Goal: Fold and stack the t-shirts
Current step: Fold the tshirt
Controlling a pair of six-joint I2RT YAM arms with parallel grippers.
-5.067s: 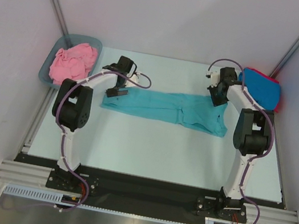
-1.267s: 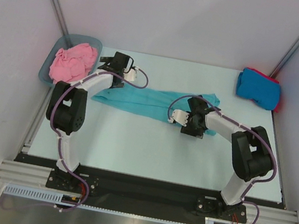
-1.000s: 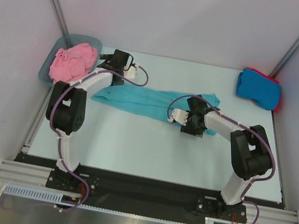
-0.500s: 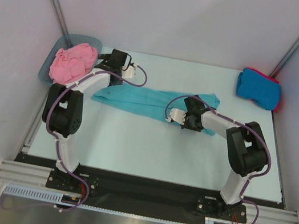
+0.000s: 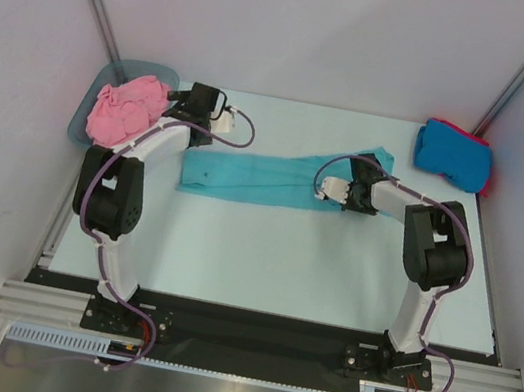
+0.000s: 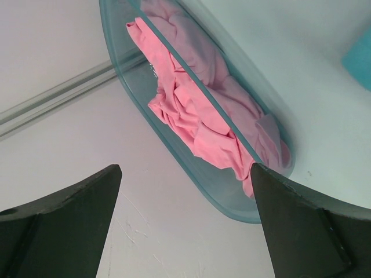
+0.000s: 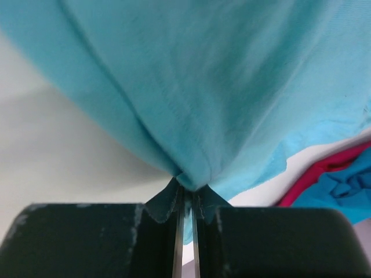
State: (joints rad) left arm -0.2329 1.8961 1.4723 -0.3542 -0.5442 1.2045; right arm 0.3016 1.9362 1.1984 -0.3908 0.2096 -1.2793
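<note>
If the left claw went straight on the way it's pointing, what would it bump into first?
Probably the side wall of the grey-blue tub, which sits right between the open fingers of the left gripper, with the pink t-shirt crumpled inside it. Depth is hard to judge, though.

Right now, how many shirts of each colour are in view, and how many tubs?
Teal shirt: 1
Pink shirt: 1
Blue shirt: 1
Red shirt: 1
Tub: 1
Total: 5
</note>
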